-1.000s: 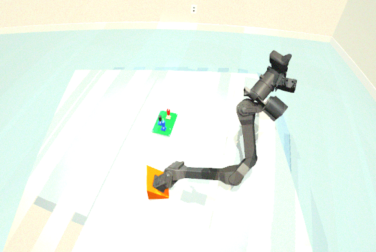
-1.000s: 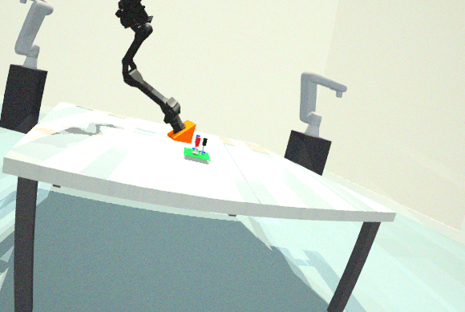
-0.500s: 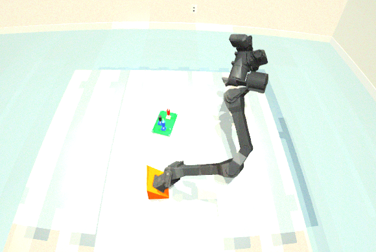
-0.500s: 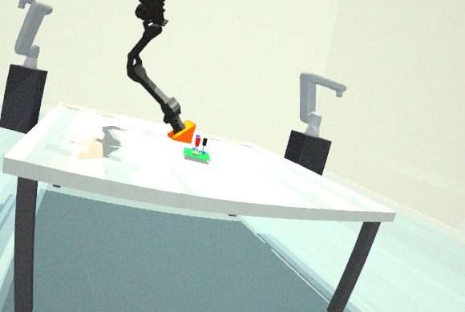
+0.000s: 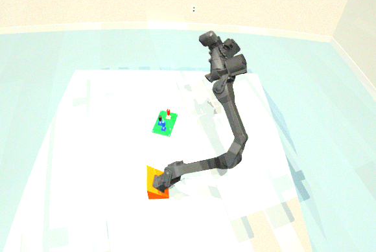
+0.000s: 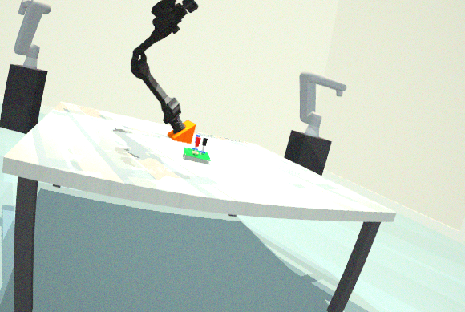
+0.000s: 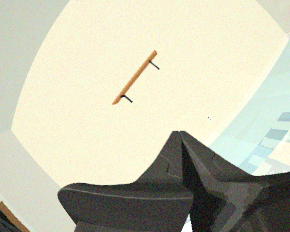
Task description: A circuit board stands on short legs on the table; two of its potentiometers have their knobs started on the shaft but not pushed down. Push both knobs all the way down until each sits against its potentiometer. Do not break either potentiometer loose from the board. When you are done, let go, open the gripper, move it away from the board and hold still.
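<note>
Hovering high, well apart from green board (image 5: 166, 128) (image 6: 198, 156); jaws closed, empty.

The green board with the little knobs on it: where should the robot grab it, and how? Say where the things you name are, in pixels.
I'd grip two opposite bare edges of the green board (image 5: 166, 130) (image 6: 204, 158), coming from above with the fingers opened first. It is flat and thin, and short legs lift it off the table (image 5: 97, 152) (image 6: 281, 180). The tall parts stand up on top, so the fingers should probably stay clear of them.

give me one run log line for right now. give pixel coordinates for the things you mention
gripper (image 5: 206, 38) (image 7: 178, 136) shut, nothing held | raised away from circuit board (image 5: 166, 124) (image 6: 201, 157) | black knob (image 5: 160, 118) (image 6: 204, 141) unpushed
</note>
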`<act>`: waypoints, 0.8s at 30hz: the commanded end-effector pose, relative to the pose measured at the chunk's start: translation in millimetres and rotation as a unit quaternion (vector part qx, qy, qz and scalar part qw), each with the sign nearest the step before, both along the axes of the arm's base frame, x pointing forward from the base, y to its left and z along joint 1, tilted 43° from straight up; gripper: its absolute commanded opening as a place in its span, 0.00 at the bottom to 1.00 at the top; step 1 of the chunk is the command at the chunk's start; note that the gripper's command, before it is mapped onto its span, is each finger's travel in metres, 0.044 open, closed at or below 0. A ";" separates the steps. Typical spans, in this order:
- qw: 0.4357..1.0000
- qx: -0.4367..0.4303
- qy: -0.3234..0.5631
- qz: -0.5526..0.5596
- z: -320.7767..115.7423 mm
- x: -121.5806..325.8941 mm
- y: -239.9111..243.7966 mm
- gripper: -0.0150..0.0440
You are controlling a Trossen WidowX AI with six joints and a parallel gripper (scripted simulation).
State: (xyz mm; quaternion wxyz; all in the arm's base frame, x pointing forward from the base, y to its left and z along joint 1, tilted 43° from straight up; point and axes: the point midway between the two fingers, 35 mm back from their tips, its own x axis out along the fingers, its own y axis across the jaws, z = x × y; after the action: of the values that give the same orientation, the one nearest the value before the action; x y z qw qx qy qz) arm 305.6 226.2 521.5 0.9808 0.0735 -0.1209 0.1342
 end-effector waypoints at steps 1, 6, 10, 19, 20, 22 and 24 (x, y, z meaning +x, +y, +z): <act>0.998 -0.036 0.045 -0.009 -30.5 16.4 9.5 0.25; 0.990 -0.092 0.107 -0.019 -73.9 34.7 20.3 0.25; 0.978 -0.136 0.155 -0.027 -109.0 46.1 25.8 0.25; 0.935 -0.233 0.263 -0.046 -187.3 61.8 26.9 0.25; 0.929 -0.243 0.274 -0.049 -195.8 62.7 26.1 0.25; 0.916 -0.264 0.297 -0.054 -212.5 64.0 24.0 0.25; 0.902 -0.284 0.320 -0.058 -228.8 64.7 21.3 0.25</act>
State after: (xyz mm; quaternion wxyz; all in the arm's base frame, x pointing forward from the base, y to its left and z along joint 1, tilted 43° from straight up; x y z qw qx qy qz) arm 368.4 251.8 312.6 0.9623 -0.1565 0.2057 0.0852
